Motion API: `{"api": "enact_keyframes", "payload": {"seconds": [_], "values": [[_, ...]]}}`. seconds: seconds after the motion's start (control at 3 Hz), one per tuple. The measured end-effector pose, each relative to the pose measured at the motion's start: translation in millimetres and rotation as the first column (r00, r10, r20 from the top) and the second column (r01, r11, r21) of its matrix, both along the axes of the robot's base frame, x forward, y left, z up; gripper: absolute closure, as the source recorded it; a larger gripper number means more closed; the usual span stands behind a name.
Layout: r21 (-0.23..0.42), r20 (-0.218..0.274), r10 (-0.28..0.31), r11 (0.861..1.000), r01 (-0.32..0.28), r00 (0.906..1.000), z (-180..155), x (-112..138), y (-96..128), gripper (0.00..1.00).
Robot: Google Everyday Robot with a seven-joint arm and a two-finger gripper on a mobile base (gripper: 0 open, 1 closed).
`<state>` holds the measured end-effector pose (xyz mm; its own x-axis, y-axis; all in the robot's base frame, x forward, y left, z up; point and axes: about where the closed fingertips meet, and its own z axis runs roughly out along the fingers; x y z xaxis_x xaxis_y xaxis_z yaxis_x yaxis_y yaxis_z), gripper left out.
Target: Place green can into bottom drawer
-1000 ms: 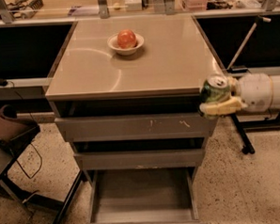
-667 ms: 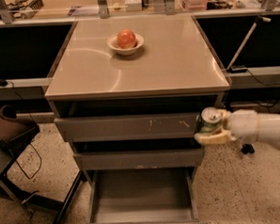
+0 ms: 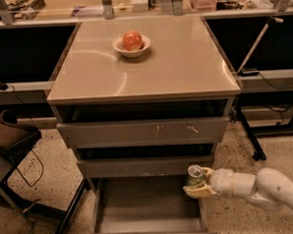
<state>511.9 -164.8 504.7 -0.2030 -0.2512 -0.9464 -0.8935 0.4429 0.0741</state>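
Grey all down the cabinet front; the lowest, deepest grey metal drawer (image 3: pixel 141 206) stands pulled out at bottom centre of frame. My cream two-finger gripper (image 3: pixel 195 188) is at its right edge, clenched on the upright green-and-white aluminium soda can (image 3: pixel 195 175), just under the middle drawer front (image 3: pixel 139 166). I note a white bowl with a red apple (image 3: pixel 131 44) on the tan cabinet top (image 3: pixel 183 63), upper centre.

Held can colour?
Green, silver top, in camera view. The gripper holds the can by bottom drawer's right rim.
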Motion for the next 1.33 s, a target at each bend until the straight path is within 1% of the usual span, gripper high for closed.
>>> {"api": "enact_keyframes", "payload": {"seconds": [0.33,0.67,1.0,1.33], "values": [[0.001,-0.012,-0.022,1.000,0.022,0.9997,-12,2,0,1.00],[-0.022,0.012,-0.048,0.999,0.048,0.9988,-39,2,8,1.00],[-0.076,0.098,-0.067,0.994,0.074,0.9930,-103,16,33,1.00],[-0.120,0.155,-0.094,0.986,0.113,0.9835,-186,36,61,1.00]]}}
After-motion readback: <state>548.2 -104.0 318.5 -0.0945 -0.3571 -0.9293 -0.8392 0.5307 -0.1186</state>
